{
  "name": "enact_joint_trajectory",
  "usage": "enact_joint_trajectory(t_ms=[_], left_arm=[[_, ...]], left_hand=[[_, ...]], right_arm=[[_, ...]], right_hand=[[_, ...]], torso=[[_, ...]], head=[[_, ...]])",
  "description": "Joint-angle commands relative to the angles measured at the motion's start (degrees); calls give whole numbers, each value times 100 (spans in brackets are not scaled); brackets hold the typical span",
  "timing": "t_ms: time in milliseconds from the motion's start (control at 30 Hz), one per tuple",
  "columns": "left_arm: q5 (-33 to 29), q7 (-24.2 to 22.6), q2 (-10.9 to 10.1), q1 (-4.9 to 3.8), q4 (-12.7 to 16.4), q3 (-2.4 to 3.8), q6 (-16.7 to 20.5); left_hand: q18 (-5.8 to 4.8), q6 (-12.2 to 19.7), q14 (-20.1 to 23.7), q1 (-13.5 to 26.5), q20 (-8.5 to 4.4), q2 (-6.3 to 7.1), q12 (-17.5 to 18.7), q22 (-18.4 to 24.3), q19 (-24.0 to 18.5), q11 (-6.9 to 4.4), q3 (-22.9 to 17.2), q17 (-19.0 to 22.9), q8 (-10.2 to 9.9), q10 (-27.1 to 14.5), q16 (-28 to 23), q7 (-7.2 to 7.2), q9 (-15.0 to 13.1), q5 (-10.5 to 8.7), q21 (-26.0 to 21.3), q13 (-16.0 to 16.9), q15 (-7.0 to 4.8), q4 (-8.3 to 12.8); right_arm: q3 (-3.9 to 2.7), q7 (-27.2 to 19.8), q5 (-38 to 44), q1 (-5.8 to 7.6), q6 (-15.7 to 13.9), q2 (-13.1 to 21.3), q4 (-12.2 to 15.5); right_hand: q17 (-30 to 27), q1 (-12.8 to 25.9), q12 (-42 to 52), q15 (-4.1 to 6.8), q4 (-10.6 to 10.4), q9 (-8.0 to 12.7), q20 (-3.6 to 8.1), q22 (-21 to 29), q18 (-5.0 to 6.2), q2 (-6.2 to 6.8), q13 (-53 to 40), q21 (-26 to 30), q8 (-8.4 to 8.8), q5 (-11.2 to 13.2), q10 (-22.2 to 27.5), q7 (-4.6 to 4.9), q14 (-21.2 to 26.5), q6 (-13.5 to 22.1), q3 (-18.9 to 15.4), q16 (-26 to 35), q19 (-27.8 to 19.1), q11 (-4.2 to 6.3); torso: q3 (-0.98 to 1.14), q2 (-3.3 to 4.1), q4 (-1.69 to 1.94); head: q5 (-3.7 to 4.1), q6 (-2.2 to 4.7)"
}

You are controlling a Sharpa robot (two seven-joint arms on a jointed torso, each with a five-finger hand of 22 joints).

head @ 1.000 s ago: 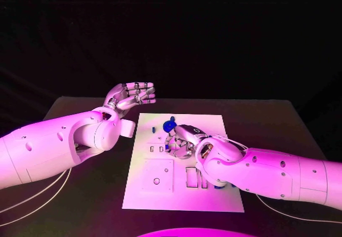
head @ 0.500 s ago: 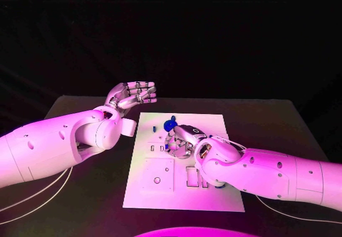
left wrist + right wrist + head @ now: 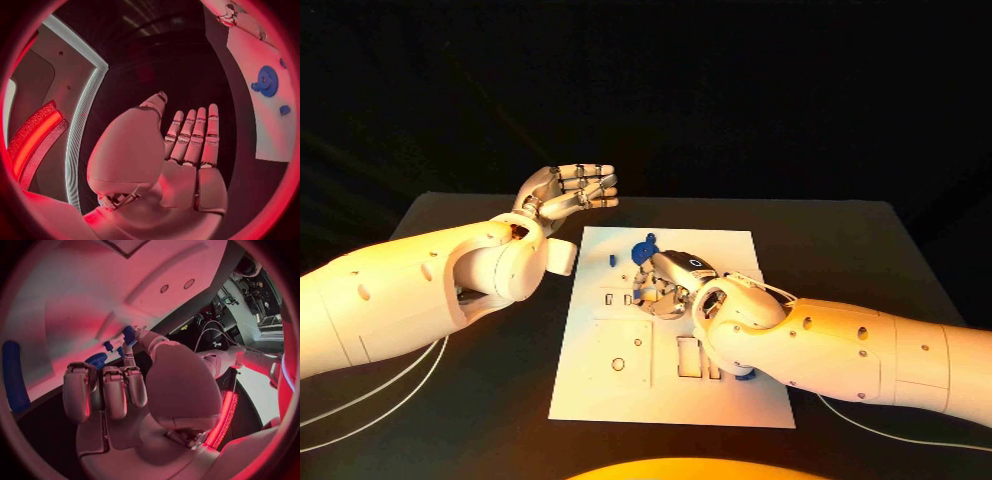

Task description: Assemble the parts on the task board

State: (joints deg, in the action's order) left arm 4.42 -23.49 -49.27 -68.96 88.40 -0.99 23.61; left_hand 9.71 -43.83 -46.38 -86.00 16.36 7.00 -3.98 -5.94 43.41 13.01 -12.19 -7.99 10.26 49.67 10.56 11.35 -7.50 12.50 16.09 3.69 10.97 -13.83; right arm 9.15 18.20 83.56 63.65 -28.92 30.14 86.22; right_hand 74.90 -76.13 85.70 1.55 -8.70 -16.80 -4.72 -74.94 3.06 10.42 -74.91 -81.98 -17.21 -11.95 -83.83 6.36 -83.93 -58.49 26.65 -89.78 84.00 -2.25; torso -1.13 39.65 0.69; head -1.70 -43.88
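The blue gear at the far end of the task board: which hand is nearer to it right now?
Right. The right hand is over the task board just on the near side of the blue gear. The left hand is raised off the board's far left corner, clearly farther from it.

White task board [image 3: 625,385] on black desk [image 3: 862,260]. Blue gear [image 3: 268,81] and small blue part [image 3: 285,110] on the board. Long blue piece [image 3: 14,375] at board edge. Silver left robot hand [image 3: 570,190]; silver right robot hand [image 3: 668,280].

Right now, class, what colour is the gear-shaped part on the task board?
Blue. The gear-shaped part shows best in the left wrist view, on the white task board.
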Motion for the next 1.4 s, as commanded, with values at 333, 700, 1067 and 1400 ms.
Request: enact_joint_trajectory(t_ms=[333, 700, 1067, 1400], left_arm=[[13, -26, 8, -2, 4, 3, -102], [13, -15, 4, -2, 1, 2, -114], [13, -9, 1, -1, -4, 1, -116], [13, -4, 2, -1, -8, -1, -117]], left_hand=[[19, -7, 11, -41, 13, 18, 30, 5, -20, -11, -14, -9, -10, -39, -31, 352, 5, -35, -25, -4, 17, -16], [18, -1, 11, -42, 13, 17, 30, 9, -21, -11, -13, -10, -13, -40, -36, 353, 6, -36, -27, -5, 17, -17], [18, -1, 11, -42, 13, 17, 30, 9, -21, -11, -13, -10, -13, -40, -36, 353, 6, -36, -27, -5, 17, -17], [18, -1, 11, -42, 13, 17, 30, 9, -21, -11, -13, -10, -13, -40, -36, 353, 6, -36, -27, -5, 17, -17]], right_arm=[[15, 1, 79, -30, 115, -21, -36], [20, 11, 77, -32, 164, -19, -46], [22, 9, 71, -32, 223, -26, -49], [24, 13, 66, -32, 90, -24, -54]], right_hand=[[1510, 110, -63, 19, -1, 3, 37, -871, -83, 76, -1020, 50, -5, 1, -212, 32, -607, 54, 11, -22, 118, 14], [1510, 177, -107, -6, -1, 21, 19, -856, -78, 169, -982, 77, 26, 10, -174, 71, -607, 151, -4, -22, 106, -19], [1510, 222, -127, -27, -12, 34, 3, -837, -71, 218, -966, 109, 45, 20, -156, 97, -607, 209, -20, -22, 91, -42], [1510, 361, -310, -83, -81, 80, -42, -792, -56, 347, -798, 183, 127, 148, 6, 171, -607, 399, -130, -22, 55, -110]], torso=[[1, -3, 1], [2, -1, -1], [3, -3, -1], [0, -1, 0]], head=[[3, -4], [6, -11], [13, -14], [20, -10]])
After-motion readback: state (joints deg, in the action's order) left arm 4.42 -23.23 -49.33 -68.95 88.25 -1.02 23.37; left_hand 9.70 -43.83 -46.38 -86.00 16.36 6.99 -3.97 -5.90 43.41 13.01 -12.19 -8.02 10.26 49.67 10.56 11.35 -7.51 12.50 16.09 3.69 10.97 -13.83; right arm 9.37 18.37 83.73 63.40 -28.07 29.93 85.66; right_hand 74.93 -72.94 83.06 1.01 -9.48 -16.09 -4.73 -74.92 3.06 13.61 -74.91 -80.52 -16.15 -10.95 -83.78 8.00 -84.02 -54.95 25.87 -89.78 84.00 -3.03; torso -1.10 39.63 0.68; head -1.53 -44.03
